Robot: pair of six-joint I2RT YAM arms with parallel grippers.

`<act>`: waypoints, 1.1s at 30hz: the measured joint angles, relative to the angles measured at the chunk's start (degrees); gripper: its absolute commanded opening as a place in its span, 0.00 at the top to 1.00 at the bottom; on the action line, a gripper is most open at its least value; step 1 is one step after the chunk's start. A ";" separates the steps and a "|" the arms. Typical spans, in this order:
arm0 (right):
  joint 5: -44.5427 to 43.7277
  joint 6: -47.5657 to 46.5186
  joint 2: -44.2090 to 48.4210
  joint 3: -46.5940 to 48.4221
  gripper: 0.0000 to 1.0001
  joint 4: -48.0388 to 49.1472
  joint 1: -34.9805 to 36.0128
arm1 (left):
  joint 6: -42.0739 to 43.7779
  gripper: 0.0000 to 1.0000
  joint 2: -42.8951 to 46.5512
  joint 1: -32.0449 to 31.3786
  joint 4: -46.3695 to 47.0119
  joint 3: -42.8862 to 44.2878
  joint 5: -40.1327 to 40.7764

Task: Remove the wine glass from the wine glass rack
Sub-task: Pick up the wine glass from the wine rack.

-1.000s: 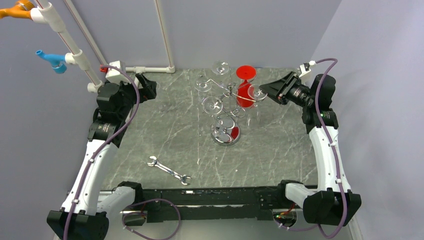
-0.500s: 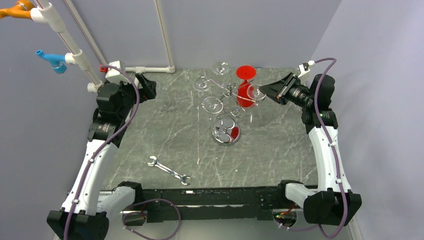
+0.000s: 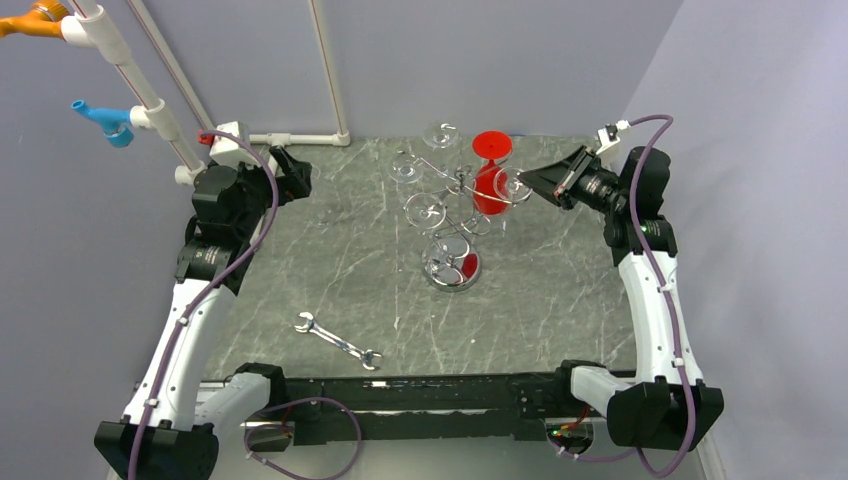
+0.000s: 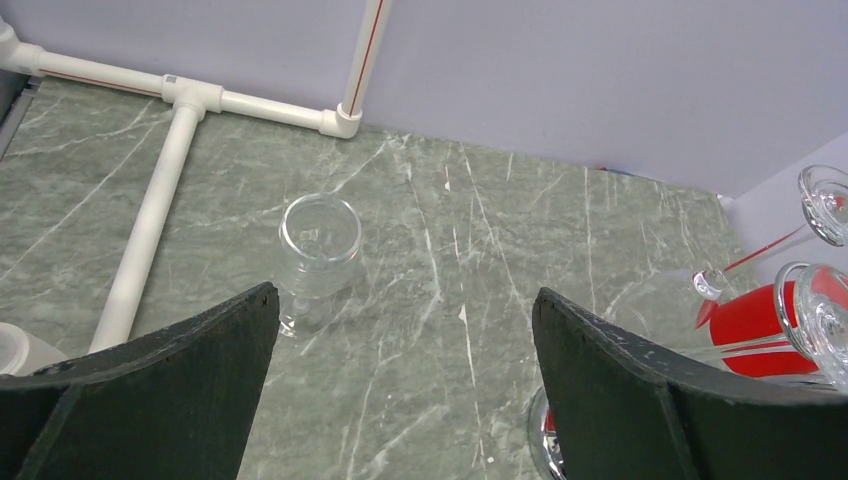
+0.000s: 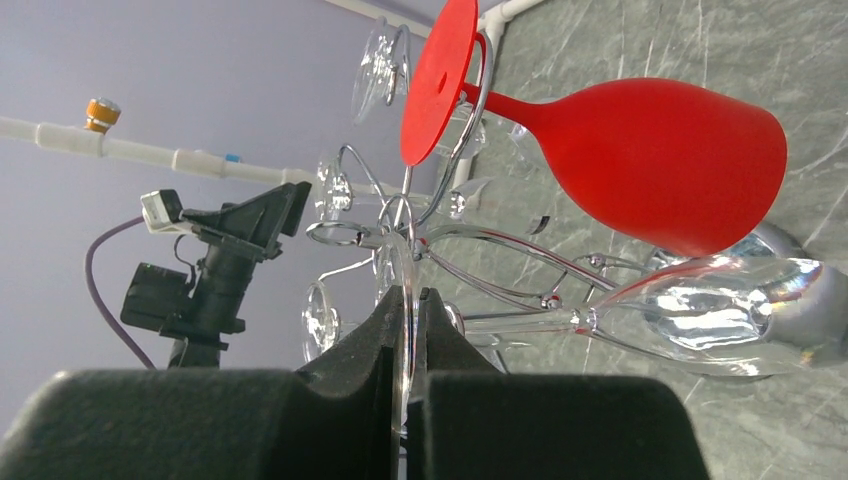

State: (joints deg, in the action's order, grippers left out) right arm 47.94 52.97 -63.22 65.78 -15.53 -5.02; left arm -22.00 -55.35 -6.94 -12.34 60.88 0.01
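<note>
The right claw [image 5: 408, 335] pinches the foot of a clear glass [image 5: 700, 310], whose stem and bowl hang just beyond it on the rack [image 5: 338, 232]. The grip looks made, but the lift-off is not yet done. The left claw [image 4: 402, 295] is spread, well apart from the rack, with a spare glass [image 4: 318, 245] standing on the counter [image 4: 450, 250] ahead of it.

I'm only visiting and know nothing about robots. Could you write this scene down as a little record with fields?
Rack: thin chrome wire wine glass rack with a round shiny base, mid-table, hung with glasses
Right gripper: shut on the round foot of a clear wine glass on the rack
Left gripper: open, holding nothing
Coloured glass: red wine glass, hanging on the rack
Loose item: silver wrench, lying near the front of the grey marble table
</note>
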 measured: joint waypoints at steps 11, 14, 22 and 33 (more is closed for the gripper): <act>-0.68 -0.48 -0.98 3.65 1.00 -5.35 0.22 | -0.26 0.01 0.00 0.68 0.00 0.00 0.00; -0.96 -0.39 -1.31 5.14 1.00 -6.47 0.24 | -0.42 0.01 -0.02 1.01 -0.02 0.00 -0.04; -0.63 0.83 -2.43 7.93 1.00 -7.58 0.24 | -1.46 0.01 -0.76 2.19 -0.85 0.28 -0.17; 0.31 0.68 -2.84 9.40 1.00 -10.21 0.24 | -1.55 0.01 -0.74 2.80 -2.01 0.33 -0.17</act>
State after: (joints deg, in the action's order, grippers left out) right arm 48.25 53.65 -66.06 75.18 -25.74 -4.78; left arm -23.55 -56.10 -4.14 -14.35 61.21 -0.16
